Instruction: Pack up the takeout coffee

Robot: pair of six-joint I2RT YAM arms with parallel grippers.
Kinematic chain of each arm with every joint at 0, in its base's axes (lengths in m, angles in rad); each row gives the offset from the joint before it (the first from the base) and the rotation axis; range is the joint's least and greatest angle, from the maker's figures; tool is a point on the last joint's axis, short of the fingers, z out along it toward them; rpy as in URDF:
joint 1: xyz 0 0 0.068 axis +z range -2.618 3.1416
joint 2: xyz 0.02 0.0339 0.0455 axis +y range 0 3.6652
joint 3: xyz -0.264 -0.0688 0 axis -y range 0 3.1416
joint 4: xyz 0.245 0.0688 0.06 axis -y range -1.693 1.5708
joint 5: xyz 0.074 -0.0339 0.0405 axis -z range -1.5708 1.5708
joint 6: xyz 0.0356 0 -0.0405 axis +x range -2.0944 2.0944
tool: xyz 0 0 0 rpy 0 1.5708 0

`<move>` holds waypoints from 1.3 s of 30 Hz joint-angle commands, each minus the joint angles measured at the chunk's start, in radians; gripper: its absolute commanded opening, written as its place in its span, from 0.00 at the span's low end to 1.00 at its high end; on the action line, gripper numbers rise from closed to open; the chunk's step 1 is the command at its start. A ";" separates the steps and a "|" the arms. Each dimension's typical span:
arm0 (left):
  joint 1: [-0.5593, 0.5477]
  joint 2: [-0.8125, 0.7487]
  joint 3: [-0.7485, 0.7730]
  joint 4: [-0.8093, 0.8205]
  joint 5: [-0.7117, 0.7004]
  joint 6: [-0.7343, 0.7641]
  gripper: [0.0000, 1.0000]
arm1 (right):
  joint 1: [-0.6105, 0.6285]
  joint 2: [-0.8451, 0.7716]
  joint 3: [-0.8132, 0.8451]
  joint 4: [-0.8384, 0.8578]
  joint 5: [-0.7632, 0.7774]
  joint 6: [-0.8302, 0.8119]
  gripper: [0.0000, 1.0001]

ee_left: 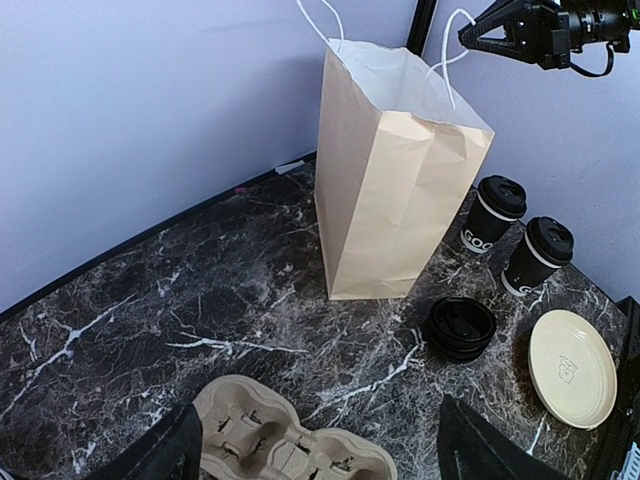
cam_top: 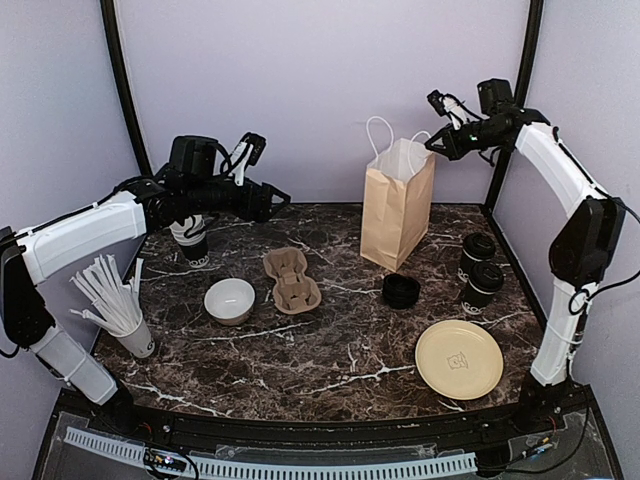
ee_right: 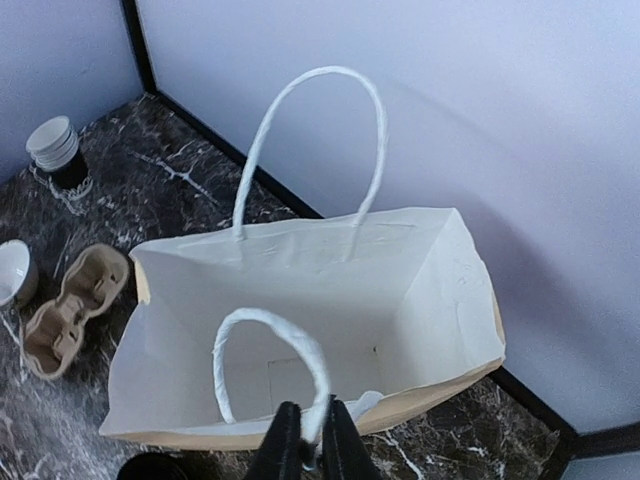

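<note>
Pinched in the right gripper, bottom centre of its wrist view, is one white twisted-paper handle of the upright tan paper bag. The left gripper hangs spread above the moulded pulp cup carrier. Two black lidded paper cups stand centre right, near the bag.

My left arm rises from its base at the near edge, bends at the far left and reaches inward, with the wrist held level, well above the tabletop. Its fingers are spread wide with nothing between them. My right arm stands tall, folds at the elbow and stretches up and inward. Its fingers point left and slightly down, pressed almost together on the white bag handle.
</note>
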State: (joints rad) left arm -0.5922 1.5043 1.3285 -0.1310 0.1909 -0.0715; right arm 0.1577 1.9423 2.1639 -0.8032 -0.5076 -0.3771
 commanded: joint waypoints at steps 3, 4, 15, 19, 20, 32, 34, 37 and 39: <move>-0.001 -0.004 0.020 -0.023 0.030 -0.018 0.83 | 0.051 -0.045 0.004 0.086 -0.041 -0.025 0.00; -0.001 -0.004 0.020 -0.026 0.028 -0.018 0.83 | 0.055 -0.043 0.007 0.102 -0.050 -0.016 0.00; -0.001 -0.011 0.000 -0.075 -0.012 -0.015 0.81 | 0.135 -0.088 -0.068 0.193 -0.126 0.039 0.00; -0.001 0.002 -0.012 -0.109 -0.056 -0.050 0.78 | 0.164 -0.130 -0.150 0.229 -0.107 0.027 0.00; 0.000 0.007 -0.011 -0.118 -0.074 -0.062 0.77 | 0.168 -0.135 -0.160 0.238 -0.096 0.026 0.00; 0.011 -0.001 -0.034 -0.210 -0.206 -0.074 0.73 | 0.206 -0.210 -0.082 0.229 -0.133 0.078 0.00; 0.018 -0.002 -0.024 -0.221 -0.229 -0.062 0.73 | 0.223 -0.253 -0.111 0.212 -0.152 0.072 0.00; 0.029 0.000 0.007 -0.236 -0.277 -0.035 0.74 | 0.247 -0.299 -0.140 0.162 -0.177 0.063 0.00; 0.037 0.002 0.025 -0.242 -0.296 -0.023 0.74 | 0.261 -0.328 -0.162 0.141 -0.194 0.064 0.00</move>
State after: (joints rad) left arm -0.5739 1.5295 1.3071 -0.3367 -0.0349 -0.1303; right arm 0.3901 1.6878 2.0338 -0.6350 -0.6430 -0.3141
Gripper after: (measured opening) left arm 0.740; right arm 0.007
